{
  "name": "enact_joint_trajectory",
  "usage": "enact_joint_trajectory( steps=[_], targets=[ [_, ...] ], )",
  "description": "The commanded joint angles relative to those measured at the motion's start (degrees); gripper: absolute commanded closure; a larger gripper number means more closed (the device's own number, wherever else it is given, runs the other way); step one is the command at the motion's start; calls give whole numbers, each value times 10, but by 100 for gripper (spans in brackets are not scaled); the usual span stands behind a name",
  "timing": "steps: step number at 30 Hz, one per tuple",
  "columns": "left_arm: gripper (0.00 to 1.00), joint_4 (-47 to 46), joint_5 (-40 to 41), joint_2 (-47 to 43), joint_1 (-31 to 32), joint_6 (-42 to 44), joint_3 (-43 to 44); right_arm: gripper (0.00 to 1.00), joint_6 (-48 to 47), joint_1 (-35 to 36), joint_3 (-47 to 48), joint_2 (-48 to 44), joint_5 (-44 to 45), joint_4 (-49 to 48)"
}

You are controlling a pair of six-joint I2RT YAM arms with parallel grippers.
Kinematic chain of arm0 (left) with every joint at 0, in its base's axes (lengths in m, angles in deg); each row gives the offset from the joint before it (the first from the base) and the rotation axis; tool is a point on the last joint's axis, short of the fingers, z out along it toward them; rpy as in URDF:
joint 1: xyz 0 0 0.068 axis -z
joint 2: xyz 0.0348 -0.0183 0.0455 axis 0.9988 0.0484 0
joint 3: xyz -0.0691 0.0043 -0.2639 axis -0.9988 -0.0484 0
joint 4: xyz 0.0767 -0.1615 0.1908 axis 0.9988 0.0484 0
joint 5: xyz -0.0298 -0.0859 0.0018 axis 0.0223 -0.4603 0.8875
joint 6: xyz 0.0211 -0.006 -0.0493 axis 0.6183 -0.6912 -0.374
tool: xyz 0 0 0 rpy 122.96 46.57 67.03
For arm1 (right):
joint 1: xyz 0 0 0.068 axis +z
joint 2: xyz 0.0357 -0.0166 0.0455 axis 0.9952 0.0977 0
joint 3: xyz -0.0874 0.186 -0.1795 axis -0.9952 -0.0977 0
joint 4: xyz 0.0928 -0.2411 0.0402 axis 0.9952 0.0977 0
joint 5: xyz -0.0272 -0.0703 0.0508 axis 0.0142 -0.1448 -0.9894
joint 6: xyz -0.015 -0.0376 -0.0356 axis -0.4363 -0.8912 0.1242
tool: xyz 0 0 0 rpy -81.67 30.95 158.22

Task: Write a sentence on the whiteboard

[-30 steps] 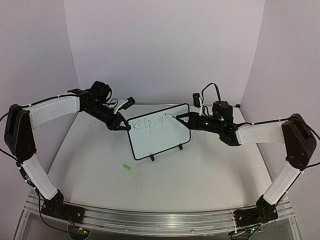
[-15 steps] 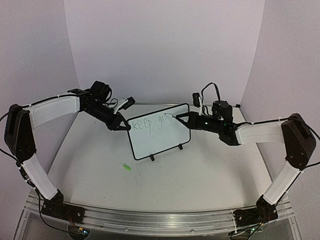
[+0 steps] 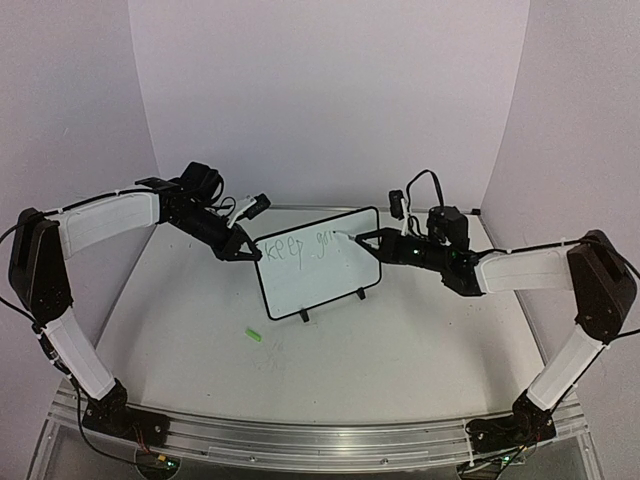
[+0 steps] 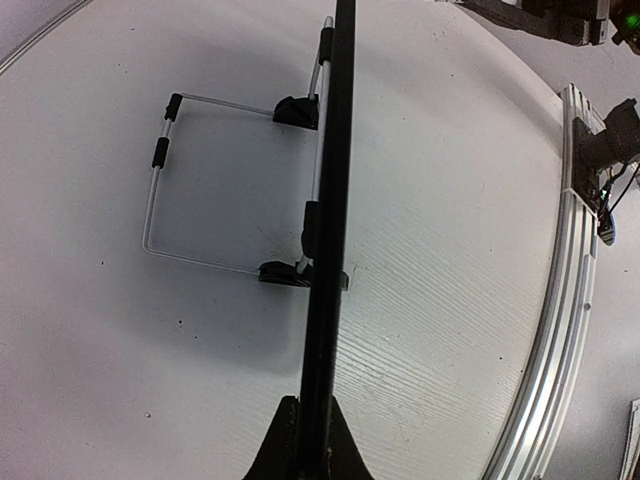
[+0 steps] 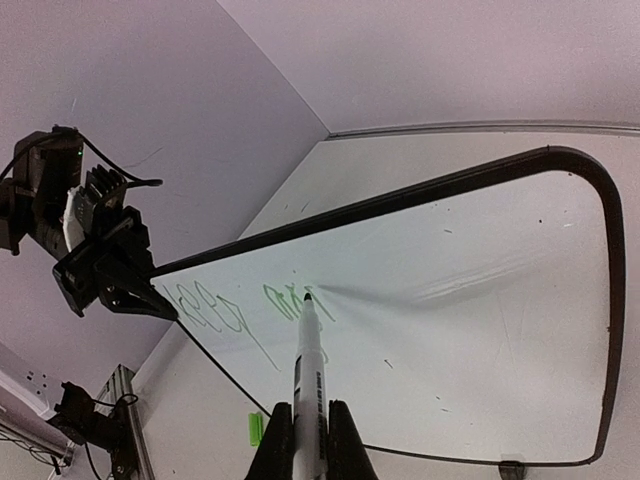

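Two arm bases sit at the near edge, bolted to an aluminium rail (image 3: 320,435). Beyond it, on the white counter (image 3: 420,350), lies a small green marker cap (image 3: 254,335), left of centre and well apart from everything else.

Further back stands the whiteboard (image 3: 320,280), upright on two black feet and turned so that its left end is nearer than its right. The left tool (image 3: 250,255) is clamped on the board's left edge. The left wrist view shows the frame edge-on, running up from between the closed fingers (image 4: 285,440), with a thin wire stand (image 4: 150,200) spread on the counter behind the board.

The sentence (image 3: 300,247) runs along the top of the board in thin green strokes, reading roughly "keep go", with the rest of the surface bare.

The right tool (image 3: 358,238) reaches in from the right, near the board's upper right corner, and is closed around a white marker pen (image 5: 305,365). In the right wrist view the pen's dark tip meets the white surface just right of the last green letters.

Plain pale walls (image 3: 330,100) close off the back.
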Motion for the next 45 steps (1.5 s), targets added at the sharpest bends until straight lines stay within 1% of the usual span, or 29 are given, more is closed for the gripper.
enact_joint_trajectory(
  steps=[1, 16, 30, 45],
  targets=[
    [100, 17, 44, 16, 0, 23, 7, 100, -5, -2, -2, -9, 12, -13],
    [100, 17, 44, 16, -1, 23, 7, 100, -8, -3, 26, 17, 20, -13],
    [100, 17, 44, 15, 0, 23, 7, 100, -1, -3, -12, 17, 29, -13],
    [100, 17, 42, 17, 0, 23, 7, 100, -1, -3, 6, 5, 24, -13]
  ],
)
